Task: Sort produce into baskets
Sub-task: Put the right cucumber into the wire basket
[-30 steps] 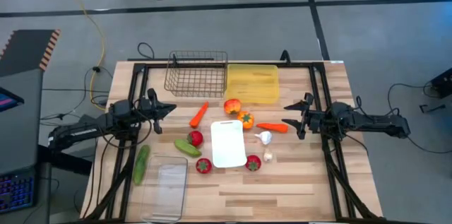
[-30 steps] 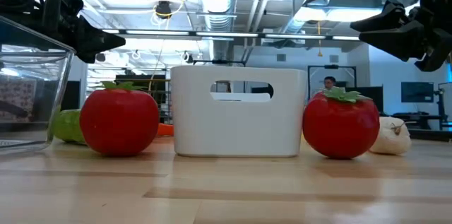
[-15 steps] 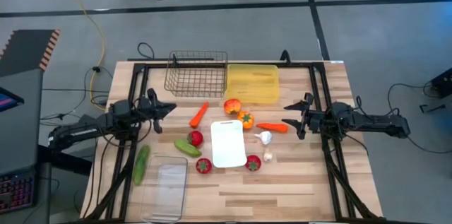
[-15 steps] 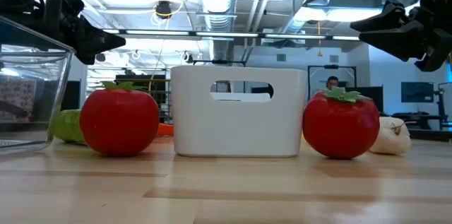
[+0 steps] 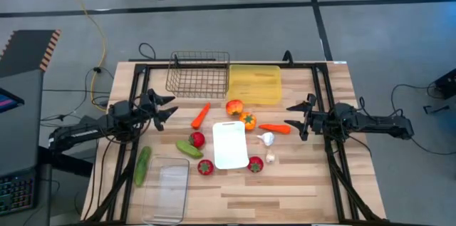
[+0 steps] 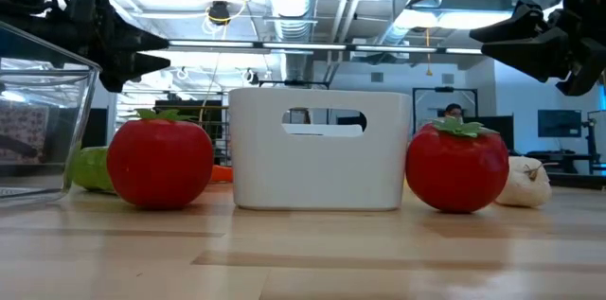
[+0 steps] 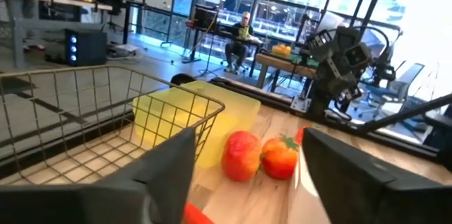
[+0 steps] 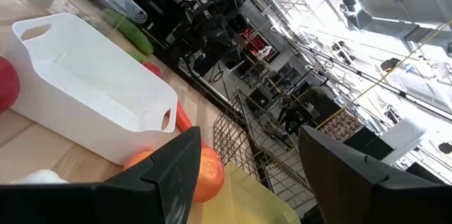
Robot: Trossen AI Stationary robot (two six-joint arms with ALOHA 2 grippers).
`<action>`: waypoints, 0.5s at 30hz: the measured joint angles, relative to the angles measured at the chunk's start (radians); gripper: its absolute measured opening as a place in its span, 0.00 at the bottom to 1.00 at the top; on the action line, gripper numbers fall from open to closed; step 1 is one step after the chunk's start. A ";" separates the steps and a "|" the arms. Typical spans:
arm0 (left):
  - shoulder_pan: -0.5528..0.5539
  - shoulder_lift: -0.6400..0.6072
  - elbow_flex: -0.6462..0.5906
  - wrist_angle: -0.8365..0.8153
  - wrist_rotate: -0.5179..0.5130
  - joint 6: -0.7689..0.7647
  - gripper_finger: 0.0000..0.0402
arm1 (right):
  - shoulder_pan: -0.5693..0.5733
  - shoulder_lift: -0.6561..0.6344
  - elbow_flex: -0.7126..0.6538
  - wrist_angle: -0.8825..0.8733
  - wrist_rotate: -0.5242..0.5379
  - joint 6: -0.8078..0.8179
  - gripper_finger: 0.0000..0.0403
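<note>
The produce lies on the table's middle: a carrot (image 5: 201, 115), a second carrot (image 5: 274, 128), two peppers (image 5: 241, 113), red round fruits (image 5: 197, 139) (image 5: 205, 167) (image 5: 256, 164), cucumbers (image 5: 189, 148) (image 5: 143, 165) and garlic bulbs (image 5: 266, 139). A wire mesh basket (image 5: 198, 75) and a yellow tray (image 5: 254, 83) stand at the far edge. The white tray (image 5: 230, 144) is in the middle and the clear tub (image 5: 165, 189) at the near left. My left gripper (image 5: 169, 104) hovers open left of the first carrot. My right gripper (image 5: 291, 115) hovers open right of the second carrot. Both are empty.
Black frame rails (image 5: 139, 90) run along both sides of the table, under the arms. Bare wood (image 5: 285, 197) stretches along the near edge right of the clear tub. Beyond the table a person sits at a desk (image 7: 244, 30).
My left gripper has opened: its fingers, together a second ago, now stand apart. It holds nothing and has stayed where it was. The produce has not moved.
</note>
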 joint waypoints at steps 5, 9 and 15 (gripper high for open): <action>-0.001 0.009 0.014 -0.019 0.032 -0.008 0.73 | 0.000 0.000 0.000 0.000 0.000 0.000 0.66; -0.001 0.055 0.064 -0.009 0.059 0.017 0.73 | 0.000 0.000 0.000 0.000 0.000 0.000 0.66; -0.001 0.194 0.171 -0.118 0.104 0.051 0.73 | 0.000 0.000 0.000 0.000 0.000 0.000 0.66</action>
